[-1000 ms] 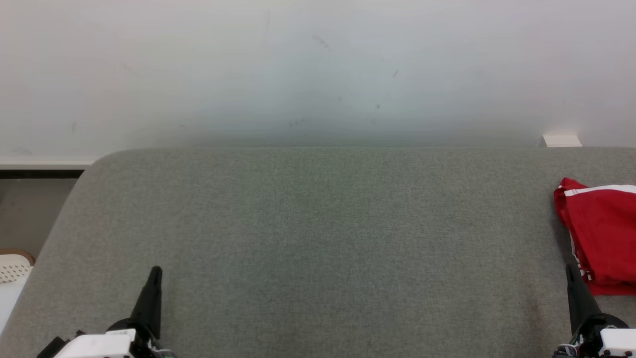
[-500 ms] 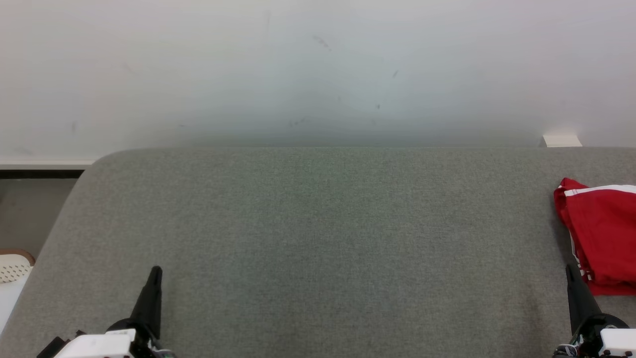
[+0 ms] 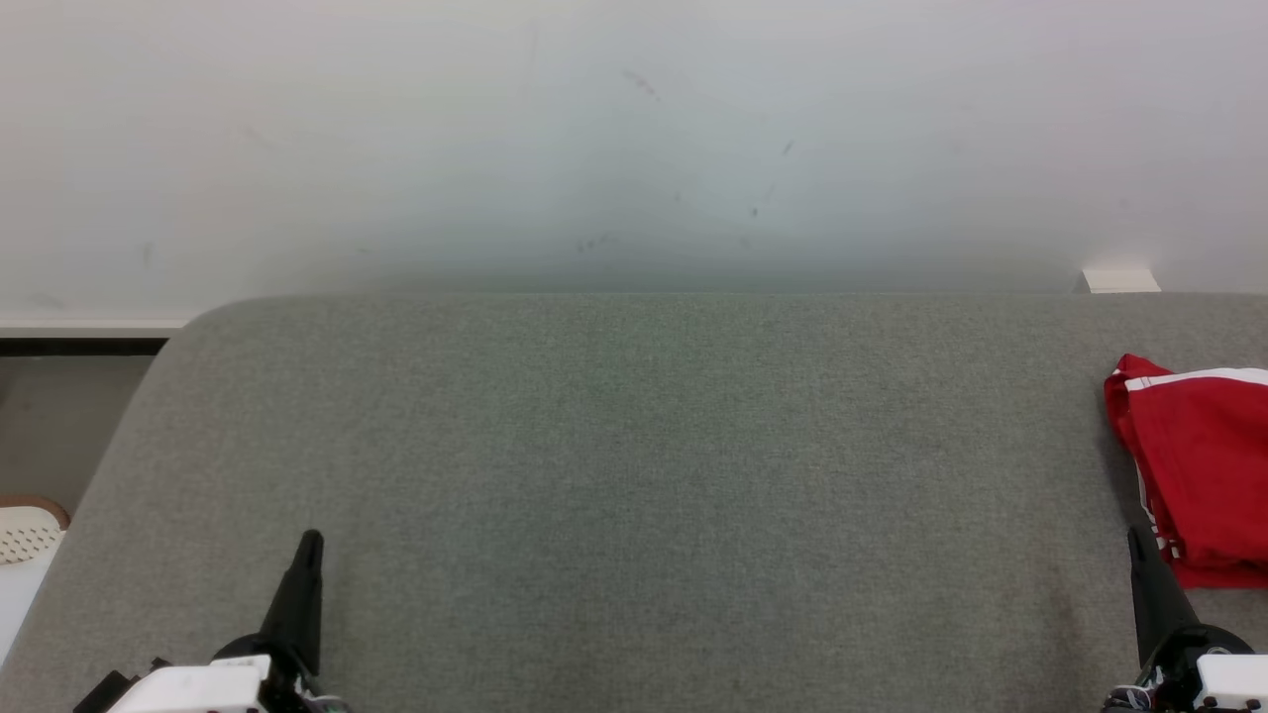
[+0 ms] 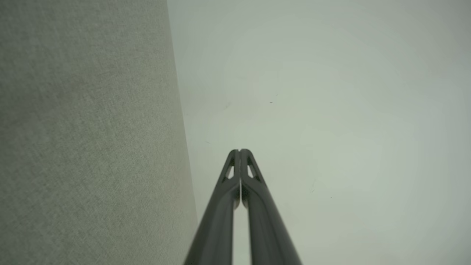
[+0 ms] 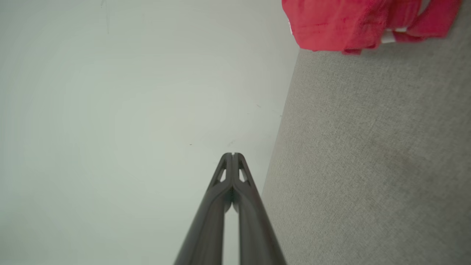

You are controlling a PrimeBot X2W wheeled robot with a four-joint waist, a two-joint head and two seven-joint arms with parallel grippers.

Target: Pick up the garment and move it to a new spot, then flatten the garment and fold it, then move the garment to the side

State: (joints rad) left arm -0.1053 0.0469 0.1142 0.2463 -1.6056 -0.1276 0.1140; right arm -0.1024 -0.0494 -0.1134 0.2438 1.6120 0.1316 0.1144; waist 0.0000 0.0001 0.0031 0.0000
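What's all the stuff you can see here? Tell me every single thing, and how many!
garment: one, red with white stripes, folded, at the right edge of the view
padded surface: one, grey, across the middle
wall: one, white, behind the surface
small block: one, white, by the wall, far right
holey object: one, white, lower left, off the surface
left tool: one, dark, shut, lower left
right tool: one, dark, shut, lower right, beside the garment

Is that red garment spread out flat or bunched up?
Neither: the garment lies folded in a compact stack with overlapping layers on the grey surface. Its right part is cut off.
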